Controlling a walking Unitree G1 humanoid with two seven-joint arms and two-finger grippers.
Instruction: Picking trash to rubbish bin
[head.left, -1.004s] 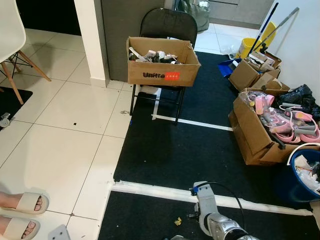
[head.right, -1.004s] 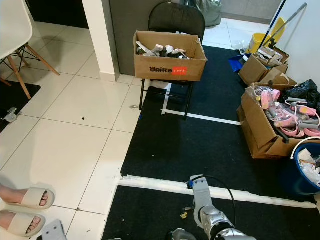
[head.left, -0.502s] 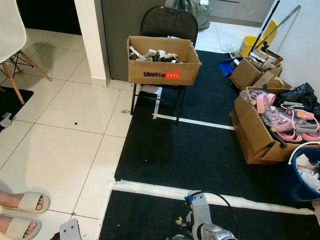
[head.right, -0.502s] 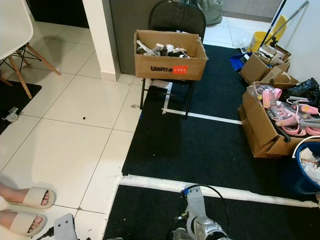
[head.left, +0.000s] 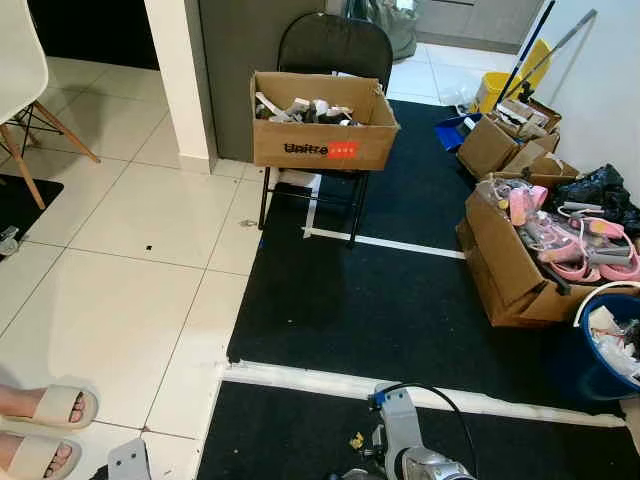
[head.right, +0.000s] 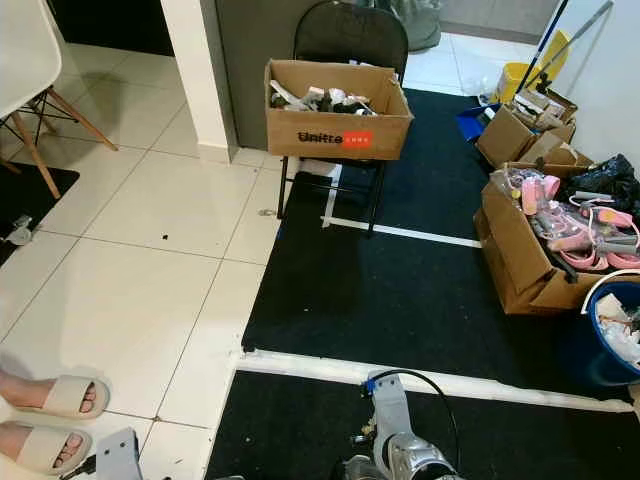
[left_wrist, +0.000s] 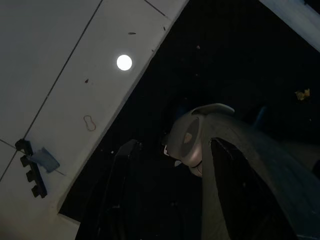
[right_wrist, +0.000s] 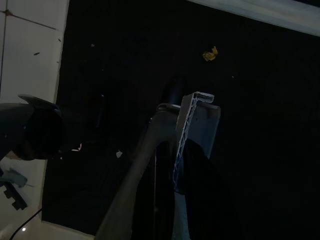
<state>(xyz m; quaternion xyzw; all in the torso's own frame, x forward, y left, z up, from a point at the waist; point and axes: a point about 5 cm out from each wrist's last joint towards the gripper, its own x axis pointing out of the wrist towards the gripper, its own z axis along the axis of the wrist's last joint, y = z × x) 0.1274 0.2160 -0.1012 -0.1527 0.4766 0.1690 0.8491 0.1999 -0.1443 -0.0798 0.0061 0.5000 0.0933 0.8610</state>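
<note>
Yellow trash scrap (head.left: 355, 440) lies on near black mat (head.left: 400, 300), just left of right arm (head.left: 400, 445). Blue rubbish bin (head.left: 610, 350) far right. Right pincer (right_wrist: 192, 145) state: cannot tell. Left pincer (left_wrist: 165, 200) released, empty.

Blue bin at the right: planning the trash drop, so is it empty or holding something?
Holding something: pale crumpled trash lies inside the blue bin. How full, cannot tell; the frame cuts it off.

Cardboard box (head.left: 322, 132) on folding chair (head.left: 335, 50) — sandalled feet (head.left: 40, 428).
</note>
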